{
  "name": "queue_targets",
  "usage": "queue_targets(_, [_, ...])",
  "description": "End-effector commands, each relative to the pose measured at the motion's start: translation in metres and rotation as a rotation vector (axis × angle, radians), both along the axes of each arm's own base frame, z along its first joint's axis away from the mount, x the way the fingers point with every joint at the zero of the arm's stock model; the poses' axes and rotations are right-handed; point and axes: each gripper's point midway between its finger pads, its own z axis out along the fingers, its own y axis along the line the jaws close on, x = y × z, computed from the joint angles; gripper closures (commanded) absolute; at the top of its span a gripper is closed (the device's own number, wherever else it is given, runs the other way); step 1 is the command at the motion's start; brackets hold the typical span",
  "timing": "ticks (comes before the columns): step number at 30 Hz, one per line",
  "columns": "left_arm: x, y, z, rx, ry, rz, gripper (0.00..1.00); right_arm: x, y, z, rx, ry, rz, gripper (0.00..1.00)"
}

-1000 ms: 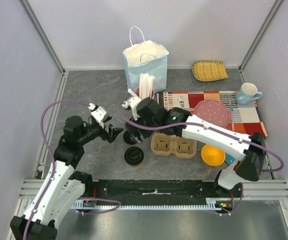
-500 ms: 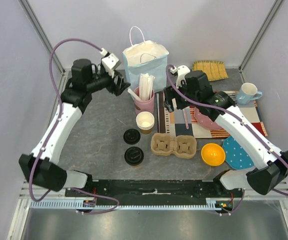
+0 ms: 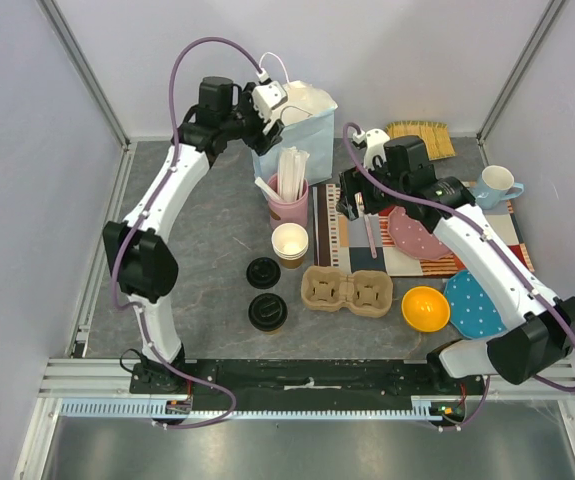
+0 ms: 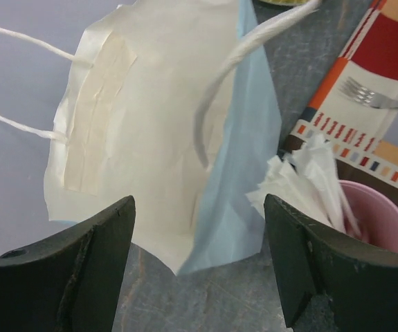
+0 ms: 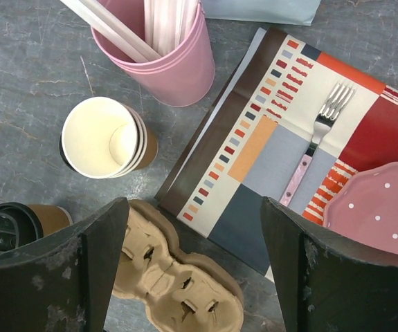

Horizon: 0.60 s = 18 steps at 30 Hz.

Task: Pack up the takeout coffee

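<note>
- Near edge: aluminium rail (image 3: 77, 372) carrying both arm bases. Beyond it lies a grey, stone-veined tabletop (image 3: 197, 290). Plain pale lilac walls (image 3: 27, 150) close in the left, right and far sides.
- The takeout coffee (image 3: 267, 312) is a small brown kraft paper cup under a round black plastic sip lid. It stands upright on the tabletop, the item closest to the rail. It sits just left of a moulded brown cardboard cup carrier (image 3: 347, 290), not touching it. The right wrist view shows concentric ridges on the lid and a strip of brown cup wall beneath it. No gripper is in contact.
- Just behind it: a loose round black plastic lid (image 3: 263, 271) lying flat. Then an open lidless kraft paper cup (image 3: 290, 243), cream inside.
- Right gripper (image 3: 353, 200): jaws spread wide, nothing between them. It hovers over the left edge of a striped multicolour placemat (image 3: 492, 235).
- A pink plastic tumbler (image 3: 289, 208) of white straws stands behind the open cup.
- Farthest: left gripper (image 3: 267, 122), jaws released and empty. It hangs above the mouth of a light-blue paper bag with white handles (image 3: 312, 140), near the back wall.
</note>
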Motion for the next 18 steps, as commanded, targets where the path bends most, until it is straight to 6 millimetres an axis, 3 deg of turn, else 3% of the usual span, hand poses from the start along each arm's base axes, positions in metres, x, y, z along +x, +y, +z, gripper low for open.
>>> queue_targets(1, [0.033, 0.007, 0.009, 0.07, -0.096, 0.034, 0.18, 0.009, 0.004, -0.004, 0.02, -0.01, 0.037, 0.16])
queue_targets(4, [0.043, 0.006, 0.001, 0.071, -0.084, 0.032, 0.22, 0.01, 0.002, -0.004, 0.022, -0.013, 0.036, 0.16])
queue_targets(8, [0.038, 0.006, -0.02, 0.09, -0.029, -0.014, 0.3, 0.011, -0.001, -0.007, 0.027, -0.01, 0.025, 0.16])
queue_targets(11, [0.034, 0.007, -0.026, 0.093, -0.006, -0.037, 0.49, 0.012, -0.002, -0.009, 0.035, 0.0, 0.014, 0.15])
queue_targets(12, [0.032, 0.01, -0.025, 0.087, 0.004, -0.039, 0.6, 0.012, -0.001, -0.009, 0.04, -0.003, 0.013, 0.16])
queue_targets(14, [0.027, 0.01, -0.02, 0.066, 0.008, -0.058, 0.72, 0.012, 0.001, -0.01, 0.054, 0.008, 0.008, 0.15])
queue_targets(16, [0.022, 0.012, -0.01, 0.048, 0.008, -0.057, 0.93, 0.012, 0.002, -0.009, 0.068, 0.008, 0.001, 0.15])
queue_targets(18, [0.02, 0.016, -0.002, 0.049, -0.005, -0.037, 0.98, 0.012, 0.004, -0.009, 0.087, 0.018, -0.004, 0.15])
